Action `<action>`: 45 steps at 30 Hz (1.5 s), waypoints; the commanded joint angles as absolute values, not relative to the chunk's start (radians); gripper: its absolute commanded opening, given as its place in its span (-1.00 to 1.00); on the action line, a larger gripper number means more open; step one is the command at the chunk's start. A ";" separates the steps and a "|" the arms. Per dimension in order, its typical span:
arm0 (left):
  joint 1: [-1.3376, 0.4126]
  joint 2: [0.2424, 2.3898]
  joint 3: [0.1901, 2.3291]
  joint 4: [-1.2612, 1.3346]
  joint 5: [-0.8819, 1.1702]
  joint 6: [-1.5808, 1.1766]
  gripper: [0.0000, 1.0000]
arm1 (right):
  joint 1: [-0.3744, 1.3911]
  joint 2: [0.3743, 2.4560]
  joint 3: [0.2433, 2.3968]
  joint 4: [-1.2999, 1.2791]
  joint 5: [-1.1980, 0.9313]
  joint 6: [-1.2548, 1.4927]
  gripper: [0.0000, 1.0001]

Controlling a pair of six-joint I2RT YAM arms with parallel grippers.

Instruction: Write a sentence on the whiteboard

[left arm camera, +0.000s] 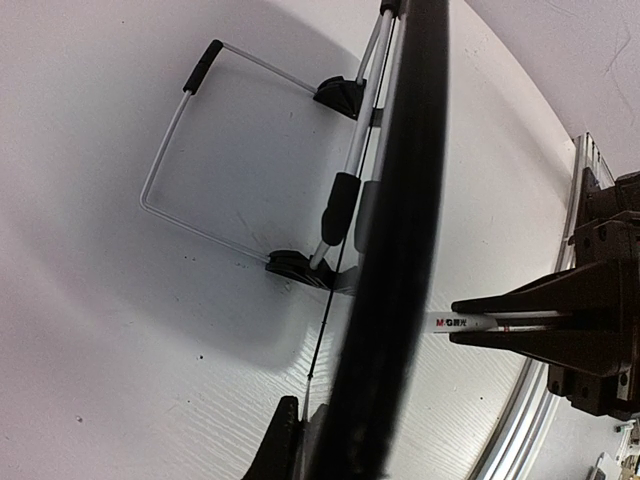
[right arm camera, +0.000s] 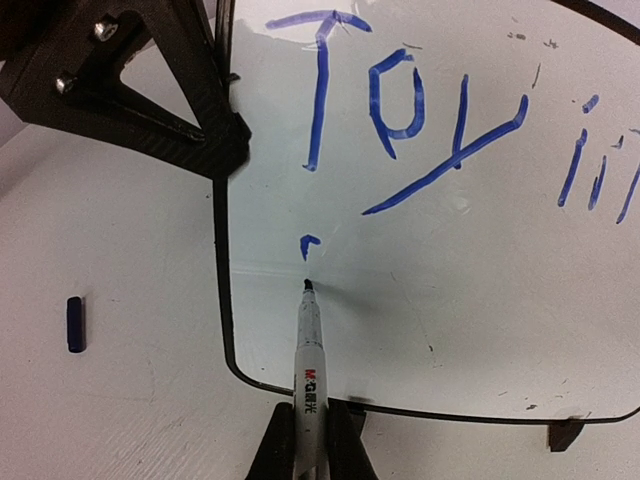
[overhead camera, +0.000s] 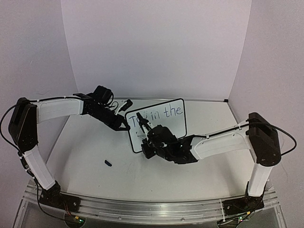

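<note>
The whiteboard [overhead camera: 173,130] stands upright mid-table, with the sentence [overhead camera: 166,113] in blue reading "Toy in the" on its top line. My left gripper [overhead camera: 122,124] is shut on the board's left edge; in the left wrist view [left arm camera: 300,445] the board's frame [left arm camera: 400,250] shows edge-on. My right gripper [overhead camera: 151,137] is shut on a white marker [right arm camera: 308,370], tip on the board just under a short blue mark [right arm camera: 308,243] below "Toy" [right arm camera: 400,100]. It shows at the bottom of the right wrist view [right arm camera: 308,430].
A blue marker cap [overhead camera: 108,163] lies on the table left of the board, also in the right wrist view [right arm camera: 75,323]. The board's wire stand [left arm camera: 180,130] reaches out behind it. White walls enclose the table; an aluminium rail [overhead camera: 142,209] runs along the near edge.
</note>
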State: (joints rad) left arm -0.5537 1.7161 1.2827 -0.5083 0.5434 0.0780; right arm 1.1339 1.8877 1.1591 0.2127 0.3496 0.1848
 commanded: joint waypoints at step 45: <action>-0.563 1.741 1.310 -0.547 0.486 0.078 -1.00 | 1.162 1.943 1.154 0.152 0.362 0.274 -1.00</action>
